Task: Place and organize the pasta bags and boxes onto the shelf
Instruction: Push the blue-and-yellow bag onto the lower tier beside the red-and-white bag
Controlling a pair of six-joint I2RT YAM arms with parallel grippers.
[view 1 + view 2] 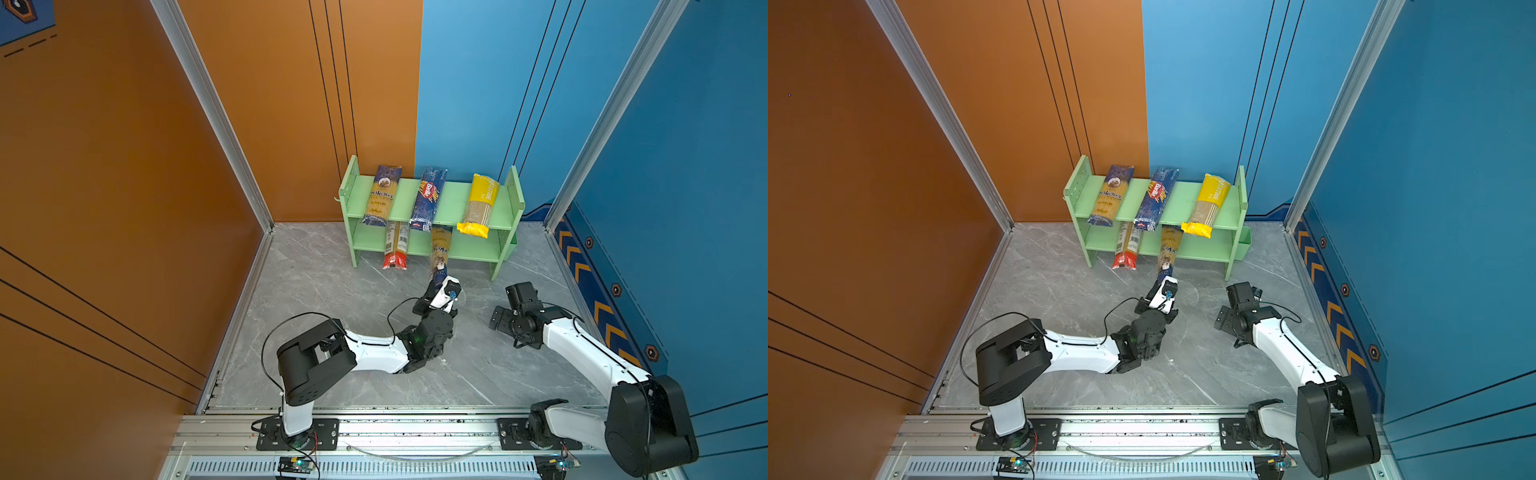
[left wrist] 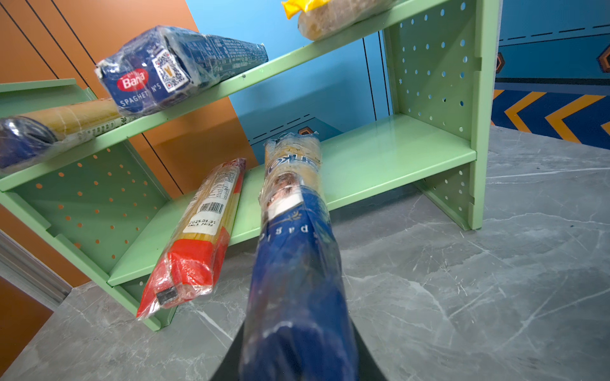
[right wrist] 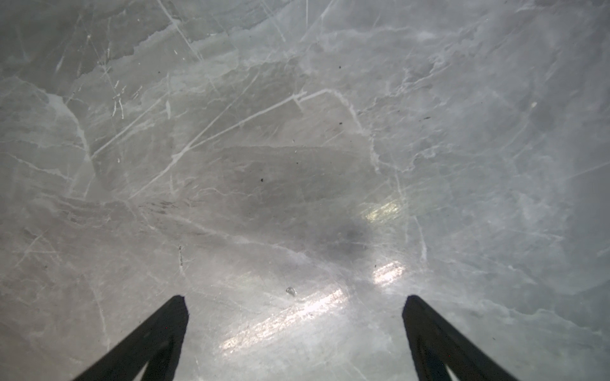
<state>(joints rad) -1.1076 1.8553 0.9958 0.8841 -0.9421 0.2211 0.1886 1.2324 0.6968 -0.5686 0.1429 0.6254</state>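
The pastel-green shelf (image 1: 453, 205) stands at the 12 o'clock edge of the grey marbled desk (image 1: 332, 299), against the wall. Three packs lie across its top tier, each poking past the front lip. There is a dark-blue-and-yellow spaghetti pack (image 1: 380, 195) toward 9 o'clock, the dark blue Barilla pack (image 1: 428, 199) in the middle, and the yellow Pastatime pack (image 1: 478, 205) toward 3 o'clock.

On the lower tier, the red-ended clear pack (image 1: 395, 249) rests with its red end hanging out over the desk. Just at its 3 o'clock side, apart from it, is the second dark-blue-and-yellow pack (image 2: 293, 231). Its far end is over the lower tier and its blue near end points back toward 6 o'clock.

The left fingers (image 2: 231, 363) are closed tight on that blue end, one on each side of the wrapper.

The right fingers (image 3: 155, 339) sit at about 4 o'clock from the left ones, well away from the shelf. They are spread wide with nothing between them, pointing down at the bare desk.
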